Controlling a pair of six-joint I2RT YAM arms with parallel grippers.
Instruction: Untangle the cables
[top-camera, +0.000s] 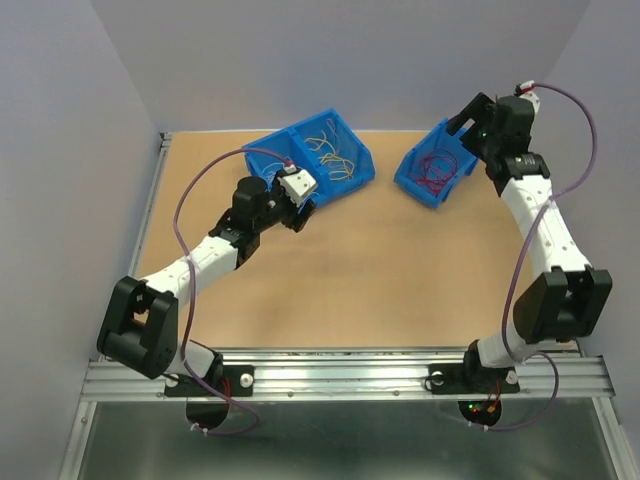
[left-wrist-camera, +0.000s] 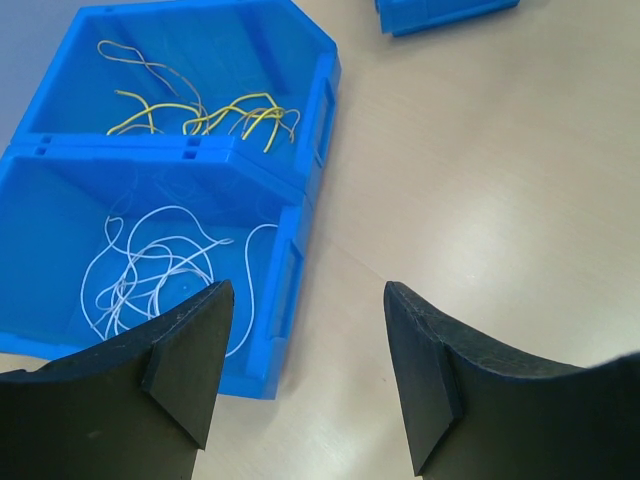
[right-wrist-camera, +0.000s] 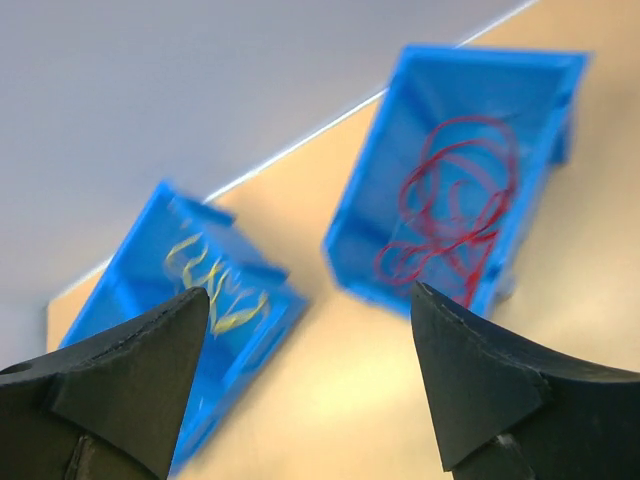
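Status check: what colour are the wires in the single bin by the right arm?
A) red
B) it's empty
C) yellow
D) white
A: the single bin holds a tangle of red wires; the yellow wires and white wires lie in the double bin.

Soft, even light; one wrist view blurred

We found the table (top-camera: 330, 290) evenly lit from above, with only faint, soft-edged shadows. The left wrist view was sharp, its tabletop pale and slightly washed out, but the right wrist view was smeared, leaving the blue bins (right-wrist-camera: 365, 215) and red cables (right-wrist-camera: 460, 240) fuzzy-edged.
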